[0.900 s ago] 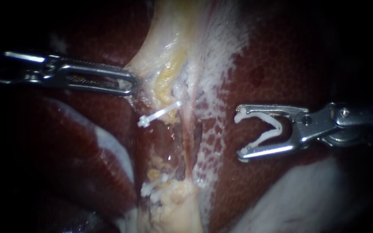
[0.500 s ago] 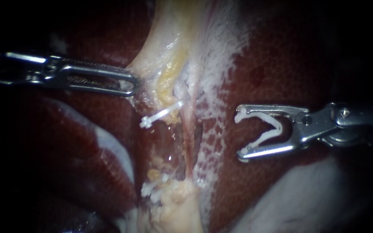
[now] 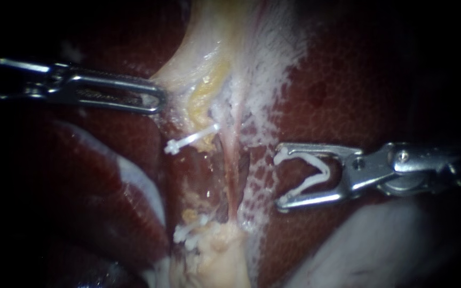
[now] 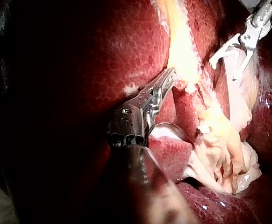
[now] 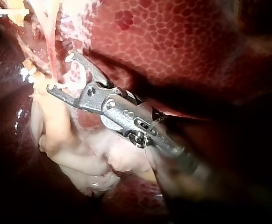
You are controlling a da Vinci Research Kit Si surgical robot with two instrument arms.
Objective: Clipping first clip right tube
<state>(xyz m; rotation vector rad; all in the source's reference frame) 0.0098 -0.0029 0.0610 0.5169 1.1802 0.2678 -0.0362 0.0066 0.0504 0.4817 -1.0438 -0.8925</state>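
Endoscope view: right tube [image 3: 232, 165] at centre, a thin pink strand running from the pale tissue [image 3: 204, 64] above down to a yellowish lump [image 3: 217, 250] below; to its right, near but apart, the white clip [image 3: 321, 169], open in a V with its mouth toward the tube; carried by the right instrument [image 3: 280, 180], jaws spread wide, one on each leg of the clip, over the white-flecked surface of the liver [image 3: 358, 80]; on the tube's other side, a fastened clip [image 3: 190, 140] lying slantwise, and further white clips [image 3: 185, 234] low down beside the lump; farther out, the left instrument [image 3: 158, 101], jaws clamped together on the edge of the pale tissue; left wrist view: same clamp on the yellowish edge, right instrument ahead with the clip open; right wrist view: mouth of the clip facing the pink strand.
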